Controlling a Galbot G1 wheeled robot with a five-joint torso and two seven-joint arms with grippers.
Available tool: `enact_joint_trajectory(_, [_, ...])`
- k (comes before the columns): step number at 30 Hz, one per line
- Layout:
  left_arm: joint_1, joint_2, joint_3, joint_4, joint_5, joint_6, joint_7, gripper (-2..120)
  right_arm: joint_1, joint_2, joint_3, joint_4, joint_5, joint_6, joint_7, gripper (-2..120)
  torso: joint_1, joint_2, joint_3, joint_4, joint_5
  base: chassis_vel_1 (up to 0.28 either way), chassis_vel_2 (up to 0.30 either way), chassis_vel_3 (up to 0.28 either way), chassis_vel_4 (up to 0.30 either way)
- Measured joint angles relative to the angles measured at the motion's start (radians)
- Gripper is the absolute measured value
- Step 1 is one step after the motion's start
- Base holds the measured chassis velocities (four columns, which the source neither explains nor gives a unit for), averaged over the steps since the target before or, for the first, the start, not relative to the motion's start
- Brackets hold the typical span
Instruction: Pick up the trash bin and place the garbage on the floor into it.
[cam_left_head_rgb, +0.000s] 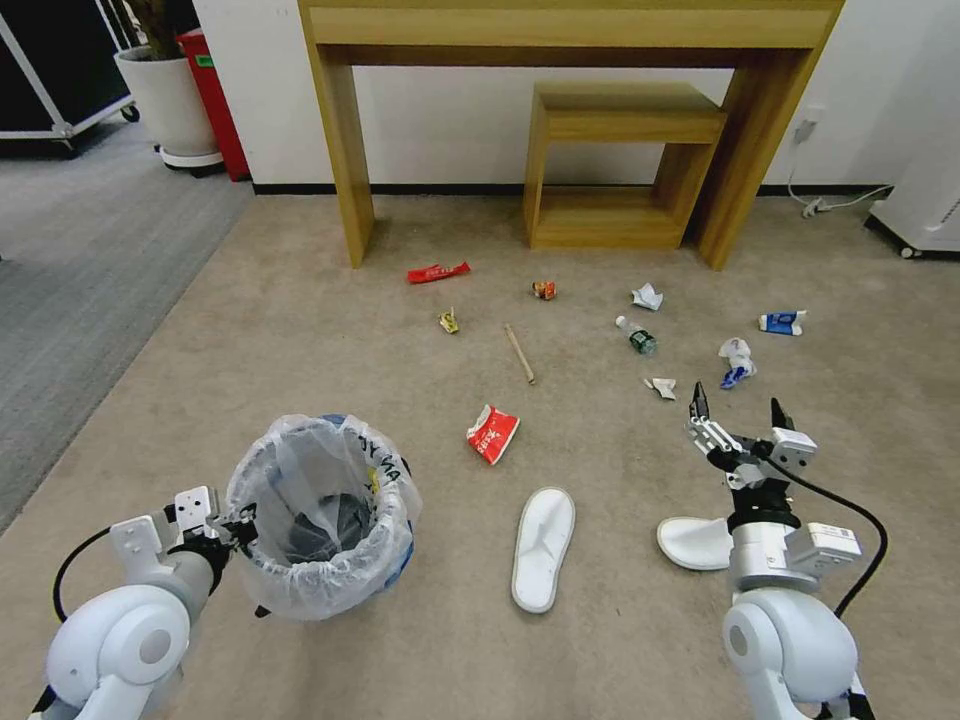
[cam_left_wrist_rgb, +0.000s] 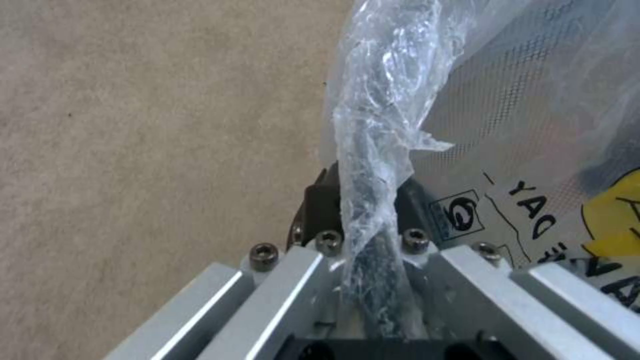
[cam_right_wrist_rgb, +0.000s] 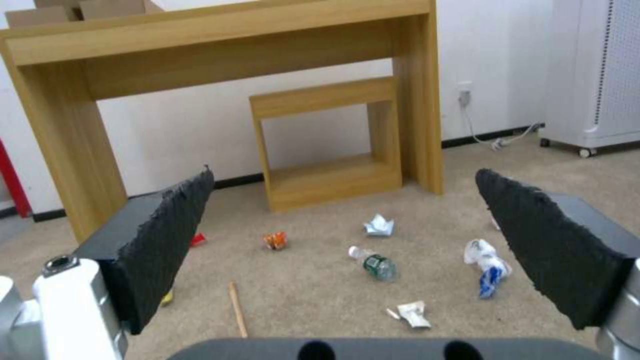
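Clamping the bag-lined rim of one blue trash bin (cam_left_head_rgb: 322, 520), the left gripper (cam_left_head_rgb: 236, 527) sat left of the slipper (cam_left_head_rgb: 543, 547). Right of that slipper, the right gripper (cam_left_head_rgb: 738, 408) hovered with jaws apart. Beyond it lay two red wrappers (cam_left_head_rgb: 492, 434), one bottle (cam_left_head_rgb: 636, 335) and one wooden stick (cam_left_head_rgb: 519, 353).

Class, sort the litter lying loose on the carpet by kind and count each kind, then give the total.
Red wrappers: 2
Small yellow or orange wrappers: 2
Crumpled white paper: 2
Blue-white packets: 2
Plastic bottle: 1
Wooden stick: 1
Total: 10
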Motion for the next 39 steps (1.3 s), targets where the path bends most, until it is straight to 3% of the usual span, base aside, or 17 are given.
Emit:
enact_joint_trajectory(21, [-0.001,-0.009,0.009,0.018,0.018,-0.006,0.009,1,0.013,-0.009,-0.011,-0.015,0.040,-0.044,0.032,100,0.000,0.000,0.000,0.0000,0.0000,-0.071,0.070,0.067,-0.068])
enact_joint_trajectory(24, [-0.001,-0.010,0.011,0.022,0.022,-0.006,0.012,1,0.017,-0.017,-0.022,-0.018,0.077,-0.088,0.059,100,0.000,0.000,0.000,0.0000,0.0000,0.000,0.000,0.000,0.000])
enact_joint_trajectory(28, [-0.003,-0.012,0.016,0.033,0.028,-0.008,0.015,1,0.033,-0.048,-0.047,-0.026,0.199,-0.250,0.147,100,0.000,0.000,0.000,0.0000,0.0000,0.000,0.000,0.000,0.000])
enact_joint_trajectory(30, [-0.003,-0.012,0.017,0.034,0.029,-0.009,0.015,1,0.036,-0.053,-0.053,-0.028,0.220,-0.276,0.167,100,0.000,0.000,0.000,0.0000,0.0000,0.000,0.000,0.000,0.000])
enact_joint_trajectory(32, [-0.003,-0.014,0.019,0.039,0.034,-0.009,0.016,1,0.058,-0.075,-0.080,-0.042,0.351,-0.396,0.257,100,0.000,0.000,0.000,-0.0001,0.0000,0.000,0.000,0.000,0.000])
enact_joint_trajectory(33, [-0.003,-0.014,0.019,0.039,0.034,-0.009,0.016,1,0.058,-0.075,-0.080,-0.042,0.351,-0.396,0.257,100,0.000,0.000,0.000,-0.0001,0.0000,0.000,0.000,0.000,0.000])
enact_joint_trajectory(36, [-0.002,-0.021,0.022,0.047,0.045,-0.011,0.017,1,0.099,-0.092,-0.127,-0.088,0.531,-0.500,0.363,100,0.000,0.000,0.000,0.0000,0.0001,0.000,0.000,0.000,0.000])
enact_joint_trajectory(38, [-0.002,-0.022,0.023,0.048,0.046,-0.011,0.017,1,0.107,-0.094,-0.135,-0.097,0.559,-0.515,0.379,100,0.000,0.000,0.000,0.0000,0.0000,0.000,0.000,0.000,0.000])
enact_joint_trajectory(39, [-0.002,-0.026,0.025,0.051,0.051,-0.012,0.018,1,0.137,-0.101,-0.169,-0.129,0.644,-0.556,0.448,100,0.000,0.000,0.000,0.0000,-0.0001,0.000,0.000,0.000,0.000])
